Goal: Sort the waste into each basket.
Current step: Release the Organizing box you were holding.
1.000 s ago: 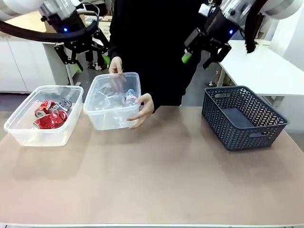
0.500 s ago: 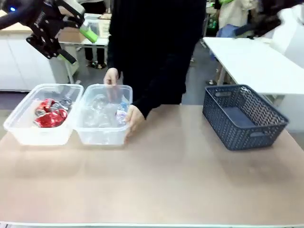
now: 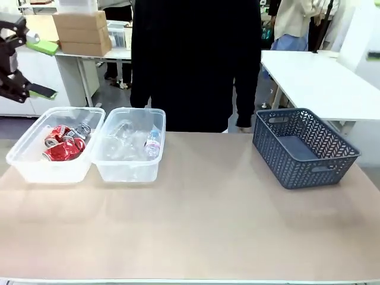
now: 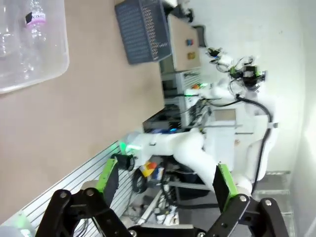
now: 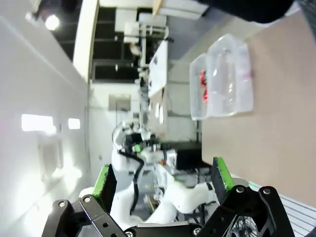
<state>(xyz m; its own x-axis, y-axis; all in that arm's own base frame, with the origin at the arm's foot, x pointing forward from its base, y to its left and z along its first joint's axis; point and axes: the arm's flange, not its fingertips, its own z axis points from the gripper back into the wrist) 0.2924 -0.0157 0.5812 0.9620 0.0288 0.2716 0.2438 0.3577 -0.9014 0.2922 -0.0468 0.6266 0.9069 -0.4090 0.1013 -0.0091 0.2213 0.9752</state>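
Red cans (image 3: 62, 144) lie heaped in the left tub (image 3: 35, 168), at the left of the front frame. Touching its right wall stands a second tub (image 3: 127, 170) holding clear bottles (image 3: 127, 139), one with a blue-white label (image 3: 152, 141). Both tubs sit on the tan table (image 3: 196, 219) near its far edge. At the right of the frame, well apart from them, rests a dark grey basket (image 3: 304, 146). A person in black (image 3: 190, 59) stands behind the table, upper centre.

The left gripper (image 3: 27, 64) hangs at the upper left edge, above and beside the can tub, fingers spread and pinching nothing; its wrist view shows the same wide gap (image 4: 167, 180). The right gripper (image 5: 163, 180) is likewise spread and empty in its own view, with both tubs (image 5: 224, 79) small at the upper right.
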